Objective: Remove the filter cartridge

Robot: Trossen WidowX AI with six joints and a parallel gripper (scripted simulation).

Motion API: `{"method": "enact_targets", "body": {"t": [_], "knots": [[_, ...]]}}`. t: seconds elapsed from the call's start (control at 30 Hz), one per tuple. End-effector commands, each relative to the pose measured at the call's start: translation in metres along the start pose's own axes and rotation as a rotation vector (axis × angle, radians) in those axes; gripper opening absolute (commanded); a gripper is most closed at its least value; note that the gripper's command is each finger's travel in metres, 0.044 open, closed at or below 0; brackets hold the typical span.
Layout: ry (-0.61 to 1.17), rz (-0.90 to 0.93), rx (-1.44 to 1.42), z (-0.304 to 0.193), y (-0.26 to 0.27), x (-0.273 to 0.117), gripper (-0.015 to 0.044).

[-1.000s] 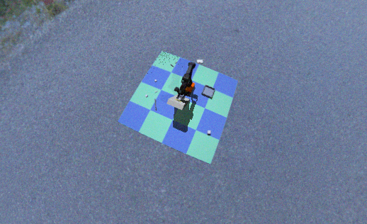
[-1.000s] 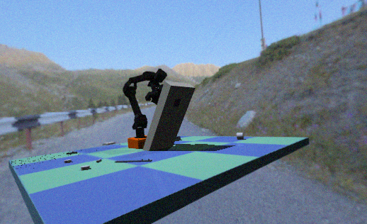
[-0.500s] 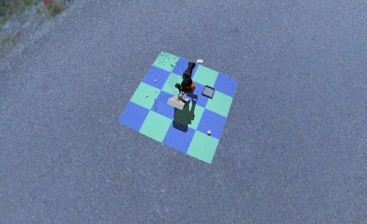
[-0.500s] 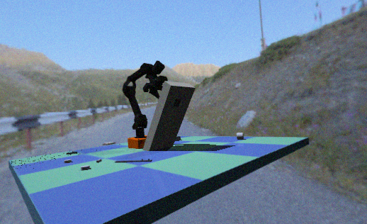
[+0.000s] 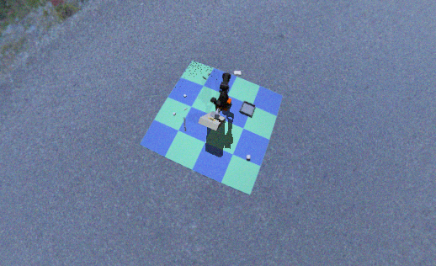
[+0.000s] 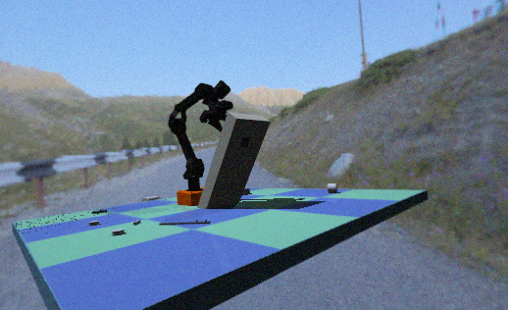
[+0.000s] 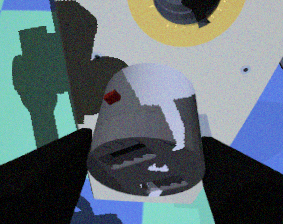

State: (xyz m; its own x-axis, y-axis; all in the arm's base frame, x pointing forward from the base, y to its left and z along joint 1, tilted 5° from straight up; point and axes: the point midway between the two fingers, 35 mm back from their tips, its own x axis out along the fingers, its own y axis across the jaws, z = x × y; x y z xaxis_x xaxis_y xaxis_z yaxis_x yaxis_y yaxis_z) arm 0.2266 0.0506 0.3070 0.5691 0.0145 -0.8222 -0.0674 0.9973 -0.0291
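Observation:
The grey filter cartridge is out of the panel, between the two black fingers in the wrist view. Its slotted face is toward the camera, and a red mark shows on its side. My gripper is shut on it, in front of the panel's upper part. The pale service panel leans on the board. Its yellow ring surrounds a dark round opening at the top of the wrist view. The tray, grey with a dark rim, lies to the right of the arm in the top view.
A small white cylinder stands near one board edge. A thin dark rod and several small pieces lie on the panel's other side. A white block lies behind the arm. The panel stands close beyond the gripper.

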Motion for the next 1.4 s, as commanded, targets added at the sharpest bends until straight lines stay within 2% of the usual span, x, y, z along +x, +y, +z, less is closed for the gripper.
{"method": "enact_targets", "body": {"t": [0.0,0.57,0.63,1.37], "knots": [[0.004,-0.003,0.003,0.001,0.010,0.002,0.0000],[-0.007,0.000,0.003,-0.002,0.065,0.008,0.0000],[0.003,0.011,-0.015,-0.003,0.060,0.008,0.0000],[0.012,0.310,-0.519,-0.066,0.157,0.003,0.0000]]}}
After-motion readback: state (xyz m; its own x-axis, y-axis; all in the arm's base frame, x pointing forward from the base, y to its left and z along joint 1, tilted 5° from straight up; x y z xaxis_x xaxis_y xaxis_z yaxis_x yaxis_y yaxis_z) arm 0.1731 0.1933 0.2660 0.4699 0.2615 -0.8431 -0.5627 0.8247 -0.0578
